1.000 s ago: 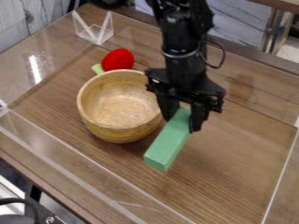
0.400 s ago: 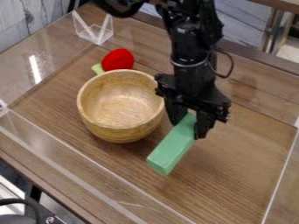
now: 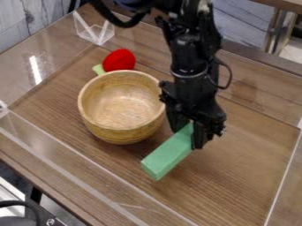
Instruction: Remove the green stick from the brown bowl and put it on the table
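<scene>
The gripper [image 3: 196,132] pointed straight down, its jaws clamped on the upper end of the green stick [image 3: 167,155]. The stick's long axis ran diagonally from the fingers down-left onto the table [image 3: 236,177], just beside the brown bowl [image 3: 119,108].

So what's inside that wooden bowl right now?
The brown bowl looks empty: only bare wood grain shows inside. The green stick is outside it, its upper end between the end effector's fingers, its lower end by the table. The near inner wall is hidden by the rim.

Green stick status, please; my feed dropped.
End effector shut on green stick. Stick outside brown bowl, low end at table. Nothing obstructing.
</scene>
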Controlling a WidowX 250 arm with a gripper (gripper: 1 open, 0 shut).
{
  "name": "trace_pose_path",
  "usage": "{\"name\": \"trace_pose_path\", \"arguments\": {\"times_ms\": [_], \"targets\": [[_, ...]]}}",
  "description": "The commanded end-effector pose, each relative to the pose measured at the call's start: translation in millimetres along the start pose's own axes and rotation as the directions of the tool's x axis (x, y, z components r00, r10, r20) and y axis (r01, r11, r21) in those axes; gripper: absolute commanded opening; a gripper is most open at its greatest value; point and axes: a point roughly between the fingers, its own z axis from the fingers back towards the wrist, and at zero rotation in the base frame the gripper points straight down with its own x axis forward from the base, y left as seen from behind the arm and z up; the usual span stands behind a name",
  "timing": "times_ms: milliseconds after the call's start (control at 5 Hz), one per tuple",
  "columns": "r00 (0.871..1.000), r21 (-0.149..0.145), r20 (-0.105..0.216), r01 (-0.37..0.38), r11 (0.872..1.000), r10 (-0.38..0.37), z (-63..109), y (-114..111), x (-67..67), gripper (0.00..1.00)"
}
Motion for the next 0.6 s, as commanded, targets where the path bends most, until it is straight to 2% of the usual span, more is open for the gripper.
{"name": "trace_pose_path", "arguments": {"times_ms": [0, 200, 400], "targets": [[0.999, 0.016, 0.037, -0.038, 0.999, 0.038, 1.7, 2.0, 16.4, 0.0], [0.996, 0.022, 0.041, -0.077, 0.997, 0.076, -2.5, 0.3, 27.6, 0.0], [0.993, 0.013, 0.057, -0.108, 0.994, 0.107, 3.8, -4.0, 20.6, 1.0]]}}
